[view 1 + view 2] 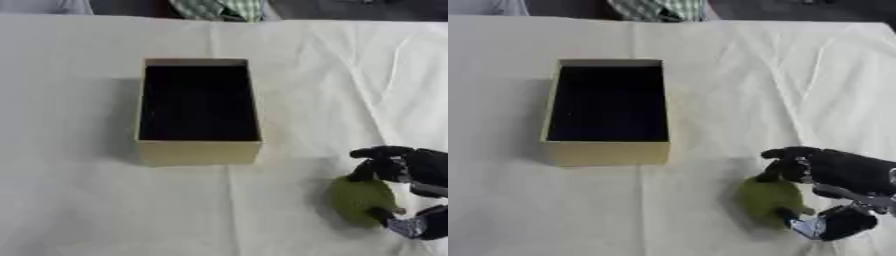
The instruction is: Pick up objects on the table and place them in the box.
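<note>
Counter [79, 210] draped in white cloth, with open box and right hand at a green object.

Cloth-covered counter fills the view, creased down its middle. Tan box [199, 151] with a dark interior stands upright near the centre, nothing visible inside it. Right hand [833, 175], black, enters from the lower right; its fingers [785, 152] and thumb reach to either side of a rounded green object [767, 200] that lies on the cloth, near the box's right front corner but apart from it.
</note>
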Robot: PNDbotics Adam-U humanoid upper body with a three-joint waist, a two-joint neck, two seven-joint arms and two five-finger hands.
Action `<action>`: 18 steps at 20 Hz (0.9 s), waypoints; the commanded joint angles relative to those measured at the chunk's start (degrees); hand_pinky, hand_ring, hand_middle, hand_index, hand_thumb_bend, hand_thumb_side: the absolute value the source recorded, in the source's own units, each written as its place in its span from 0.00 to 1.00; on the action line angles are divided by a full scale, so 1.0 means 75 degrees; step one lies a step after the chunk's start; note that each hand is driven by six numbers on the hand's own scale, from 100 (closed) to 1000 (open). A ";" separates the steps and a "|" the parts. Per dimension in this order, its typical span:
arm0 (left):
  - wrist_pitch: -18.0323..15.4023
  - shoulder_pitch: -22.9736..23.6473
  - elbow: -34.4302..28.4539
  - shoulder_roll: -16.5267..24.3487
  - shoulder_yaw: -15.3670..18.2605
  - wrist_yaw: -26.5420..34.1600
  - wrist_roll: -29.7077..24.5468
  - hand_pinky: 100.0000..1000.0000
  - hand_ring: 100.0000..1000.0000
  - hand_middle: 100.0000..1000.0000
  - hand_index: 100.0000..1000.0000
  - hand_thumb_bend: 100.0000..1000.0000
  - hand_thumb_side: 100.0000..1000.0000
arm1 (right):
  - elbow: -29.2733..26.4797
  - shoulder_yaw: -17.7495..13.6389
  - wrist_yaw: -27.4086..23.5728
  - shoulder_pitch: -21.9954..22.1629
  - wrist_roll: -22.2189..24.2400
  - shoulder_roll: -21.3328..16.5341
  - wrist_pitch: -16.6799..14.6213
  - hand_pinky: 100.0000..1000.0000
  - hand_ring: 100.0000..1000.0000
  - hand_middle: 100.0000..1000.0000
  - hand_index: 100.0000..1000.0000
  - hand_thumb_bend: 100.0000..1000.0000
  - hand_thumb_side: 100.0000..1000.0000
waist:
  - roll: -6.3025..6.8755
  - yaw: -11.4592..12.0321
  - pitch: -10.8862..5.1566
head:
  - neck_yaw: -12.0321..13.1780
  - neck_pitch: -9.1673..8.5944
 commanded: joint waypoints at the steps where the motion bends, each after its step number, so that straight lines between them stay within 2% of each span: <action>1: -0.0024 -0.0019 -0.0084 0.0117 0.0087 0.0019 -0.0022 0.58 0.67 0.59 0.71 0.37 0.40 | 0.0004 -0.0007 0.0050 -0.0054 -0.0046 -0.0122 0.0008 0.94 1.00 0.67 0.84 0.00 0.57 | 0.0028 0.0005 -0.0113 | -0.0016 -0.0071; 9: -0.0023 -0.0016 -0.0091 0.0092 0.0083 0.0027 -0.0034 0.58 0.67 0.59 0.71 0.37 0.40 | 0.0015 0.0100 0.0053 -0.0209 -0.0330 -0.0042 0.0164 0.90 0.95 0.52 0.71 0.00 0.42 | 0.0032 0.0026 -0.0110 | -0.0021 -0.0075; 12: -0.0020 -0.0021 -0.0096 0.0089 0.0082 0.0029 -0.0040 0.58 0.67 0.59 0.71 0.37 0.40 | -0.0008 0.0115 0.0059 -0.0234 -0.0540 -0.0032 0.0183 0.88 0.92 0.47 0.66 0.00 0.42 | 0.0028 0.0031 -0.0112 | -0.0016 -0.0071; 16: -0.0016 -0.0025 -0.0108 0.0084 0.0083 0.0028 -0.0037 0.58 0.67 0.59 0.71 0.37 0.40 | -0.0006 0.0135 0.0139 -0.0230 -0.0739 -0.0030 0.0144 0.87 0.90 0.45 0.64 0.00 0.46 | 0.0024 0.0051 -0.0119 | -0.0010 -0.0060; 18: -0.0015 -0.0023 -0.0113 0.0082 0.0087 0.0027 -0.0031 0.58 0.67 0.59 0.71 0.37 0.40 | 0.0003 0.0143 0.0170 -0.0225 -0.0808 -0.0029 0.0112 0.87 0.90 0.45 0.63 0.00 0.45 | 0.0022 0.0063 -0.0122 | -0.0014 -0.0039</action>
